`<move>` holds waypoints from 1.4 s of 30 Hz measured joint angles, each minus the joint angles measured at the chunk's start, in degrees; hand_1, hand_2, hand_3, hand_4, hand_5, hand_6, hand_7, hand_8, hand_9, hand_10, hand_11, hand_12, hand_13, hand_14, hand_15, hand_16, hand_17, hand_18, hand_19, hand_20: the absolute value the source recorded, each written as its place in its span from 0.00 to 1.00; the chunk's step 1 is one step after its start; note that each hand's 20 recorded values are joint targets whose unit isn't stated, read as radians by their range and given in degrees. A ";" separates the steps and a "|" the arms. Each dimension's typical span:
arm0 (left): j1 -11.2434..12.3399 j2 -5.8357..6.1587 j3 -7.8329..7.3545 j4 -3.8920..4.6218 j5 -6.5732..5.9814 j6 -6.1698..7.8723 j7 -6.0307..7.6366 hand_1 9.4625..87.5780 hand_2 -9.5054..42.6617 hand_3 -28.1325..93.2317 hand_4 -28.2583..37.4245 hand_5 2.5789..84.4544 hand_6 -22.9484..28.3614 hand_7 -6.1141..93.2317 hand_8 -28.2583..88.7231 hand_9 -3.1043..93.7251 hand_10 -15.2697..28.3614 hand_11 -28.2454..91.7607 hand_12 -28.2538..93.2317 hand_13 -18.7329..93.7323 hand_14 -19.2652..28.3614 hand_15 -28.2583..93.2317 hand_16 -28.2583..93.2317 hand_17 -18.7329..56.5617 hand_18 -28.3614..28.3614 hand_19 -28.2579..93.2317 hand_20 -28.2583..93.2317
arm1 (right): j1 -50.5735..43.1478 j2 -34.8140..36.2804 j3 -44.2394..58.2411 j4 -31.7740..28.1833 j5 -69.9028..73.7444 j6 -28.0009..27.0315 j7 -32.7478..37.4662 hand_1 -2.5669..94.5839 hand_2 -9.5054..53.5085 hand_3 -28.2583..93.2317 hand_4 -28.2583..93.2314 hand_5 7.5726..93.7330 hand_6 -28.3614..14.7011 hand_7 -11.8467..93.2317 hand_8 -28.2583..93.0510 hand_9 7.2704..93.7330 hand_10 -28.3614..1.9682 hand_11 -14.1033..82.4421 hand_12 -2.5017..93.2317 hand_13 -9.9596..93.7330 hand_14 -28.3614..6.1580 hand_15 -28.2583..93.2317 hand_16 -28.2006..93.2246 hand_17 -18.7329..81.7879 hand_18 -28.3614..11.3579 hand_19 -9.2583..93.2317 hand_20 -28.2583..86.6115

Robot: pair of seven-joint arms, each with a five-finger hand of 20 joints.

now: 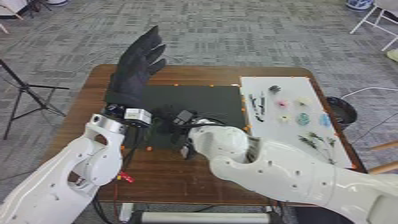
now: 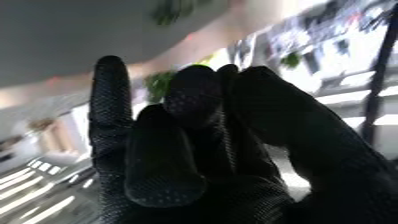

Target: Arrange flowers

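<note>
My left hand point(image 1: 135, 67) stands over the table's far left with its fingers straight and pointing away. In the head view my right hand point(image 1: 169, 119) is low over the black mat point(image 1: 213, 95), dark against it. The right wrist view has my right hand point(image 2: 191, 145) with curled fingers and the thumb against them; green leaves point(image 2: 160, 85) show at the fingertips, and the stem is hidden. On the white board point(image 1: 266, 130) lie a pink flower point(image 1: 282, 104), yellow flowers point(image 1: 284, 119), blue-green pieces point(image 1: 303, 119), a dark flower head point(image 1: 274, 89) and green sprigs point(image 1: 311, 141).
Dark tools point(image 1: 258, 106) lie on the board's left part. A black round container point(image 1: 342, 111) stands beyond the table's right edge. Something small and red point(image 1: 125, 177) is near the left forearm. Brown wood point(image 1: 191, 75) runs along the far edge behind the mat.
</note>
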 measured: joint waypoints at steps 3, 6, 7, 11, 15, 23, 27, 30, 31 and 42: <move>-0.36 0.01 0.32 0.04 0.00 0.00 0.00 0.23 0.07 0.77 0.06 0.25 0.46 0.21 0.18 0.19 0.55 0.34 0.42 0.27 0.64 0.35 0.32 0.07 0.83 0.50 0.33 | 1.04 -1.88 -1.61 2.43 -0.16 -2.41 0.04 0.28 0.33 1.00 0.27 0.34 0.70 0.22 0.15 0.81 0.53 0.74 0.51 0.86 0.60 0.98 0.46 0.46 0.24 0.73 0.47; -0.62 0.01 0.51 0.04 0.00 -0.02 0.00 0.23 0.07 0.77 0.06 0.25 0.47 0.21 0.18 0.19 0.55 0.34 0.42 0.27 0.64 0.35 0.32 0.07 0.83 0.50 0.33 | 1.79 -3.63 -3.03 4.83 -0.20 -2.15 0.40 0.28 0.33 1.00 0.28 0.34 0.70 0.22 0.15 0.81 0.53 0.75 0.50 0.86 0.60 0.98 0.46 0.46 0.24 0.73 0.47; -0.70 0.01 0.57 0.05 0.00 -0.03 0.00 0.23 0.07 0.77 0.06 0.25 0.46 0.21 0.18 0.19 0.55 0.34 0.42 0.27 0.64 0.35 0.32 0.07 0.83 0.50 0.33 | 1.91 -4.03 -3.26 5.29 -0.20 -2.06 0.63 0.27 0.33 1.00 0.28 0.34 0.70 0.22 0.14 0.81 0.53 0.75 0.50 0.86 0.60 0.98 0.46 0.46 0.24 0.73 0.47; -0.98 -0.01 0.78 0.10 0.00 -0.05 -0.03 0.23 0.07 0.77 0.06 0.25 0.47 0.21 0.18 0.19 0.55 0.34 0.42 0.27 0.64 0.35 0.32 0.07 0.83 0.50 0.33 | 2.25 -5.02 -3.88 6.10 -0.21 -1.96 1.76 0.27 0.33 1.00 0.28 0.34 0.70 0.22 0.14 0.81 0.53 0.75 0.50 0.86 0.60 0.98 0.46 0.46 0.24 0.73 0.46; -1.17 -0.01 0.94 0.16 0.00 -0.07 -0.04 0.23 0.07 0.77 0.06 0.25 0.46 0.21 0.18 0.19 0.55 0.34 0.42 0.27 0.64 0.35 0.32 0.07 0.83 0.50 0.33 | 2.48 -5.63 -4.43 7.04 -0.21 -1.96 2.69 0.27 0.33 1.00 0.28 0.34 0.71 0.22 0.14 0.81 0.53 0.75 0.50 0.86 0.60 0.98 0.46 0.46 0.24 0.73 0.46; -1.19 -0.02 0.92 0.16 0.00 -0.07 -0.02 0.23 0.07 0.77 0.06 0.25 0.47 0.21 0.18 0.19 0.55 0.34 0.42 0.27 0.64 0.35 0.32 0.07 0.83 0.50 0.33 | 3.03 -5.85 -4.95 8.11 -0.35 -2.81 3.38 0.26 0.34 1.00 0.28 0.35 0.71 0.23 0.14 0.81 0.52 0.76 0.49 0.86 0.60 0.98 0.46 0.46 0.24 0.73 0.46; -1.07 -0.02 0.76 0.16 0.00 -0.06 -0.02 0.23 0.07 0.77 0.05 0.25 0.47 0.21 0.18 0.19 0.55 0.34 0.42 0.27 0.64 0.35 0.32 0.07 0.83 0.50 0.33 | 3.15 -5.62 -5.02 7.86 -0.47 -3.25 3.35 0.26 0.34 1.00 0.28 0.35 0.71 0.23 0.14 0.81 0.52 0.76 0.49 0.86 0.60 0.98 0.46 0.46 0.24 0.73 0.46; -0.94 -0.02 0.63 0.16 0.00 -0.06 -0.02 0.23 0.07 0.77 0.06 0.25 0.47 0.21 0.18 0.19 0.55 0.34 0.42 0.27 0.64 0.35 0.32 0.07 0.83 0.50 0.33 | 3.18 -5.03 -5.06 6.99 -0.53 -3.52 3.23 0.26 0.34 1.00 0.28 0.35 0.71 0.23 0.14 0.82 0.52 0.76 0.49 0.86 0.60 0.98 0.46 0.46 0.24 0.73 0.46; -0.88 -0.02 0.56 0.15 0.00 -0.06 -0.02 0.23 0.07 0.77 0.06 0.25 0.47 0.21 0.18 0.19 0.55 0.34 0.42 0.27 0.64 0.35 0.32 0.07 0.83 0.50 0.33 | 3.17 -4.75 -5.08 6.63 -0.53 -3.64 3.18 0.26 0.34 1.00 0.28 0.35 0.71 0.23 0.14 0.81 0.52 0.76 0.49 0.86 0.60 0.98 0.46 0.46 0.24 0.73 0.46; -0.56 0.02 0.29 0.12 0.00 -0.04 -0.02 0.23 0.07 0.77 0.06 0.25 0.47 0.21 0.18 0.19 0.55 0.34 0.42 0.27 0.64 0.35 0.32 0.07 0.83 0.50 0.33 | 2.96 -2.78 -5.20 4.87 -0.78 -3.87 2.44 0.25 0.35 1.00 0.27 0.36 0.71 0.23 0.14 0.81 0.52 0.77 0.48 0.86 0.59 0.98 0.46 0.46 0.24 0.73 0.46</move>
